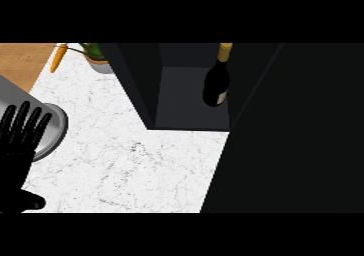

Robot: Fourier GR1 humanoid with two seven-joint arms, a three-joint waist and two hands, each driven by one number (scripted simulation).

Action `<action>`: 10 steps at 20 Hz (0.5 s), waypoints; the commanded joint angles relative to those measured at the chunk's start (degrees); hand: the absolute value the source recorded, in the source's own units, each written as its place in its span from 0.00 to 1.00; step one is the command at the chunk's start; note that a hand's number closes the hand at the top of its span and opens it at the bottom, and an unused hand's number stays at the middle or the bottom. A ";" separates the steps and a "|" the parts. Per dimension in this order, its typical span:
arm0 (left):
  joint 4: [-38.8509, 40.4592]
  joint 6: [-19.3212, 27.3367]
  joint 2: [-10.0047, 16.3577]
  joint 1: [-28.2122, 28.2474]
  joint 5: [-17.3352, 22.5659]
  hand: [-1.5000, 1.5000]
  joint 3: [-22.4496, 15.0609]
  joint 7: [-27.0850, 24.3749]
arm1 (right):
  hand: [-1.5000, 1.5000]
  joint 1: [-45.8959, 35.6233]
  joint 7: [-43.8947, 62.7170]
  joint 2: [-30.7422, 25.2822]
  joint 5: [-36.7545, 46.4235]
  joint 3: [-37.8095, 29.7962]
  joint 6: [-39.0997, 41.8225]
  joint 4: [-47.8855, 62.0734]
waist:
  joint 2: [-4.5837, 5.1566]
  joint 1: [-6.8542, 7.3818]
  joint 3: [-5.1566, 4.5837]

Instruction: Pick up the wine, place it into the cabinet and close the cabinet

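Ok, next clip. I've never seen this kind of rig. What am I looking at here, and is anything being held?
This is a single picture taken from the robot's head, looking steeply down at a white marble counter. The black shape at the left edge is the left robot hand. Its fingers are straight and it holds nothing. The right robot hand is out of view. At the top stands a dark cabinet, open, with the wine bottle inside it. The wide dark panel on the right seems to be its door. Beside the hand is a grey round container. At the top left are a potted plant and an orange carrot-like thing.
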 commanded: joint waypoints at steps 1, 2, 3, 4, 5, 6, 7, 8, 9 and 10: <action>1.48 -3.72 1.19 1.25 0.95 0.00 0.93 -0.33 | 1.00 -5.45 6.85 9.23 -2.64 8.02 -2.37 -5.20 | 0.15 0.93 -0.06; 2.21 -2.74 1.55 -1.95 1.62 0.00 1.38 1.12 | 1.00 -6.96 6.94 10.02 -3.52 7.32 -2.06 -5.15 | 0.43 0.84 -0.14; 2.71 -2.80 1.50 -0.50 0.87 0.00 1.52 0.42 | 1.00 -8.22 8.34 10.77 -4.48 6.11 -2.15 -3.93 | 0.45 1.31 -0.09; 1.54 -2.35 1.78 -1.46 1.53 0.00 1.87 1.04 | 1.00 -9.34 8.16 11.88 -3.39 6.96 -2.10 -3.16 | 0.30 1.60 -0.11; 0.57 -1.93 1.75 -1.51 2.13 0.00 2.10 1.52 | 1.00 -9.76 9.60 12.38 -2.83 7.79 -2.06 -2.69 | 0.08 1.41 -0.07; 1.42 -3.43 3.27 -1.11 3.39 0.00 3.11 2.40 | 1.00 -10.92 10.17 13.33 -4.15 6.88 -1.96 -1.29 | 0.26 1.98 -0.08; 3.35 -3.97 1.87 -1.71 1.79 0.00 1.92 1.08 | 1.00 -13.12 11.68 14.27 -4.79 5.45 -2.12 -1.40 | 0.54 1.75 -0.21; 2.90 -4.75 2.93 -1.57 3.54 0.00 3.14 1.80 | 1.00 -14.81 12.40 15.13 -4.20 5.70 -1.86 0.38 | 0.42 2.46 -0.20; 2.65 -3.80 2.91 -1.72 2.60 0.00 3.02 1.75 | 1.00 -15.38 13.77 16.50 -4.53 5.82 -2.66 0.41 | 0.28 2.22 -0.17; 2.18 -3.96 2.56 -1.38 2.39 0.00 2.68 1.52 | 1.00 -17.77 14.64 17.85 -4.24 5.51 -2.72 1.97 | 0.25 2.72 -0.18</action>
